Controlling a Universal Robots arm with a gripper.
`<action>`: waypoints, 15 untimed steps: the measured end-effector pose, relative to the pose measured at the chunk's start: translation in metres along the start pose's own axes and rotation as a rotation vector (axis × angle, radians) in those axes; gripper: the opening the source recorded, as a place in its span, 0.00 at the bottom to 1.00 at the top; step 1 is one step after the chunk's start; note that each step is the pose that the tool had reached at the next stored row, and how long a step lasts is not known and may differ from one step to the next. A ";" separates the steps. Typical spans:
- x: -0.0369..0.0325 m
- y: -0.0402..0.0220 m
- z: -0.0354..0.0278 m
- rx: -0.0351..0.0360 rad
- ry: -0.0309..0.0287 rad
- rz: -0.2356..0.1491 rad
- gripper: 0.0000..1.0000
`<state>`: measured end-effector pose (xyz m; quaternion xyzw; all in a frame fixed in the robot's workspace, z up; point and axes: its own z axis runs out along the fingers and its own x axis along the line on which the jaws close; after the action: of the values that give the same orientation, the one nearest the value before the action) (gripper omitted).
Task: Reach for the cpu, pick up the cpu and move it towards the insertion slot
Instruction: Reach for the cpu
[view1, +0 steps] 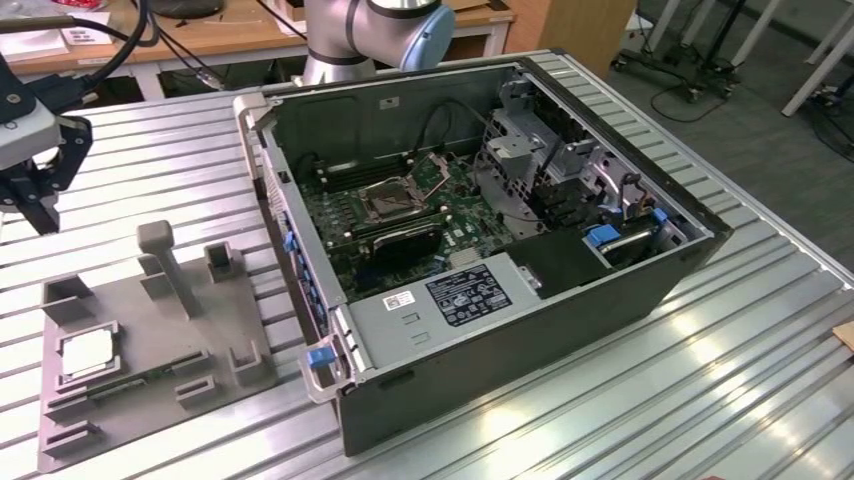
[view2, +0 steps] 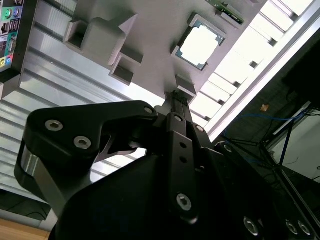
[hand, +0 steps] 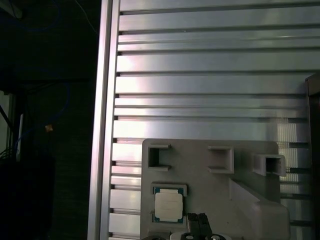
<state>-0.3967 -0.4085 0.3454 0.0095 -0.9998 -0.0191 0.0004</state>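
The cpu (view1: 87, 352) is a small pale square chip lying flat in a recess of the grey plastic fixture (view1: 134, 300) at the exterior view's left. Both wrist views look down on the cpu (view2: 199, 46) (hand: 167, 206). My gripper (view1: 36, 215) hangs in the air above the table, beyond the fixture's far end and well clear of the chip. Its black fingers (view2: 178, 97) (hand: 199, 221) sit together, shut on nothing. The insertion slot (view1: 391, 197), a shiny metal frame with a dark centre, lies on the green board inside the open computer case (view1: 534, 330).
The fixture has upright posts (view1: 163, 265) and small pockets (hand: 221, 160) around the chip. The ribbed aluminium table (view1: 734, 380) ends at an edge (hand: 105, 125) close to the fixture. The arm's base (view1: 360, 40) stands behind the case.
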 end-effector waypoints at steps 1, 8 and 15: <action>0.0000 0.0000 0.0003 0.0000 -0.0001 0.000 0.11; 0.0011 -0.0004 0.0025 -0.0001 -0.0002 0.000 0.11; 0.0035 -0.0007 0.0040 -0.0001 -0.0001 0.000 0.11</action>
<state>-0.4002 -0.4091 0.3413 0.0096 -0.9998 -0.0191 0.0003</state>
